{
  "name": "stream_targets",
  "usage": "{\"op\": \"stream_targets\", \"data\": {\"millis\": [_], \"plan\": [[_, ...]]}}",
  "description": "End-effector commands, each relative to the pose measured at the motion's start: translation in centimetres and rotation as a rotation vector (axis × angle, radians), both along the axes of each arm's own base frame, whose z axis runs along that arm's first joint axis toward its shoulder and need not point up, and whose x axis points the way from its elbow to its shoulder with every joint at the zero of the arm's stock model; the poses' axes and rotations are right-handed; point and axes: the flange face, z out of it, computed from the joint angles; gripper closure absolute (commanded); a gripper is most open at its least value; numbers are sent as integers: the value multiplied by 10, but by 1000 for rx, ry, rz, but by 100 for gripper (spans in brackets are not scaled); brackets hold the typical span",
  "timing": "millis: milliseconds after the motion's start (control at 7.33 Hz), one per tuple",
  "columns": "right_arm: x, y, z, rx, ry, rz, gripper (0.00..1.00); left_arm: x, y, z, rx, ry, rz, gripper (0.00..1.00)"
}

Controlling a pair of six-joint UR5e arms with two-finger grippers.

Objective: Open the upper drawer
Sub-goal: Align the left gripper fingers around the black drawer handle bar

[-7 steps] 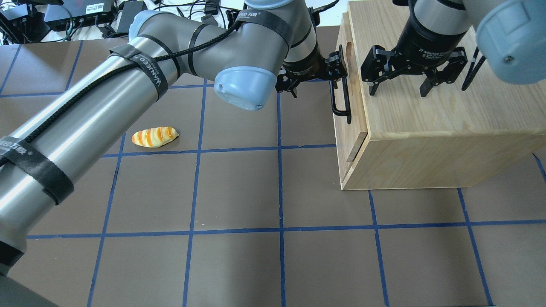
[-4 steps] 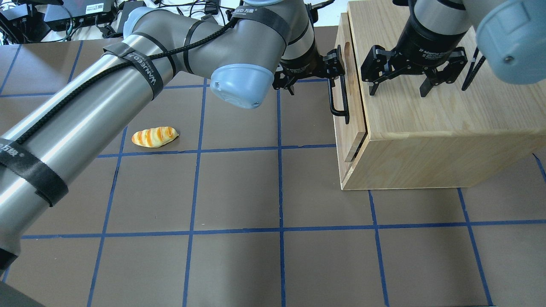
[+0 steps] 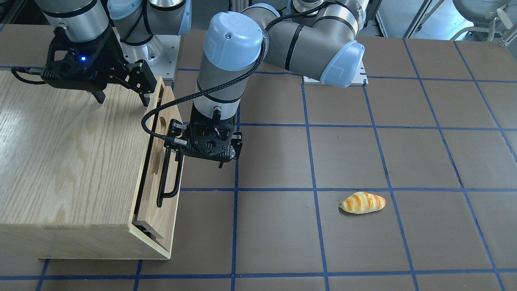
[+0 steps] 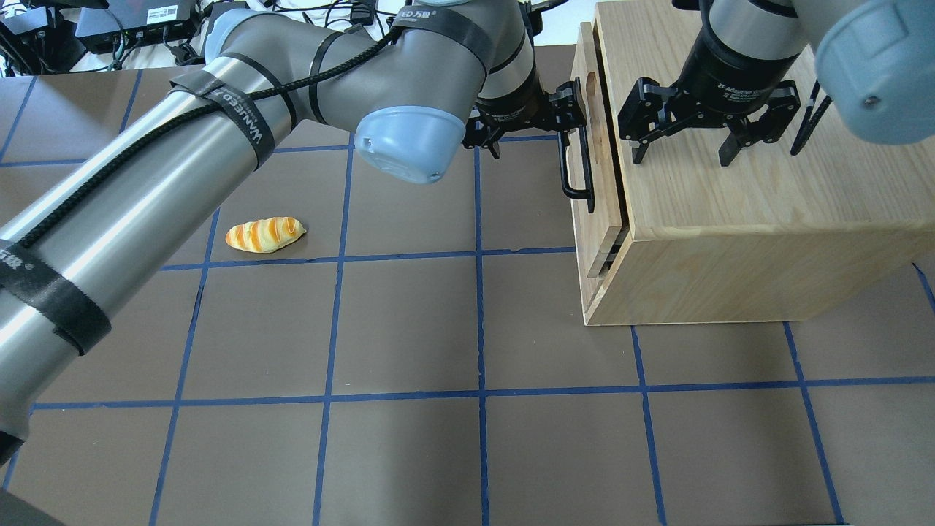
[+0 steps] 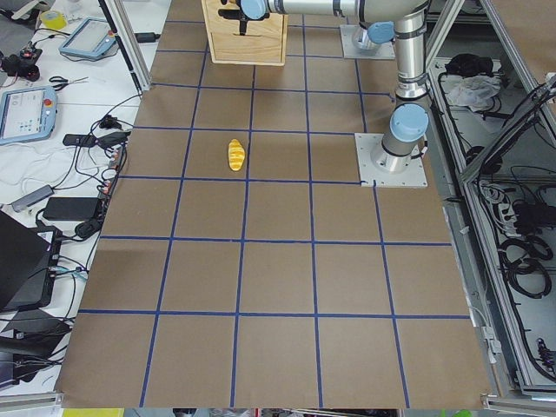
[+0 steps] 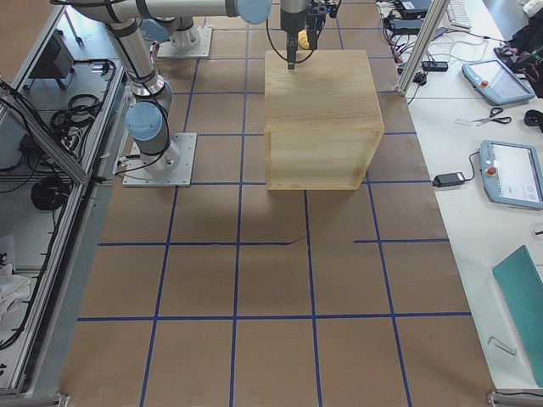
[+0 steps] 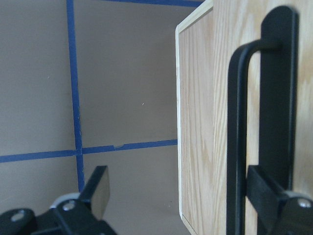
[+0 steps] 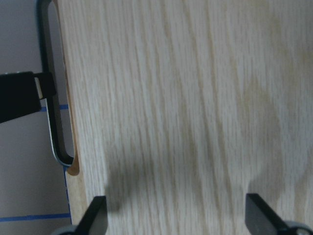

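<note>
The upper drawer's light-wood front panel (image 4: 593,212) stands a little out from the oak cabinet (image 4: 730,241), with a dark gap between them. Its black bar handle (image 4: 573,164) also shows in the front view (image 3: 165,182) and the left wrist view (image 7: 237,122). My left gripper (image 4: 529,124) is open, its jaws wide apart, and one finger (image 7: 274,193) is hooked behind the bar. My right gripper (image 4: 683,153) is open and empty just above the cabinet top (image 8: 171,122).
A striped bread roll (image 4: 264,234) lies on the brown mat with blue grid lines, well to the left of the cabinet. Cables and electronics lie beyond the far edge of the table. The cabinet stands near the middle of the table's length.
My left gripper has moved left, away from the cabinet, with the handle hooked. The drawer front has slid out with it and the gap has widened. The right gripper has not moved.
</note>
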Motion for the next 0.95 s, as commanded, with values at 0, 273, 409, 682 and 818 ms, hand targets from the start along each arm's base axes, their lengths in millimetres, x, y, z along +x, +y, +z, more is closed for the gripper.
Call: {"op": "stream_targets", "data": {"millis": [0, 273, 409, 682, 818], "plan": [[0, 0, 0, 0, 1, 0, 0, 2, -2, 0, -3, -3, -4, 0], [0, 0, 0, 0, 1, 0, 0, 14, -9, 2, -2, -1, 31, 0], [0, 0, 0, 0, 1, 0, 0, 12, -10, 0, 12, 10, 52, 0], [0, 0, 0, 0, 1, 0, 0, 6, -7, 7, 28, 56, 69, 0], [0, 0, 0, 0, 1, 0, 0, 5, -6, 7, 36, 67, 67, 0]]}}
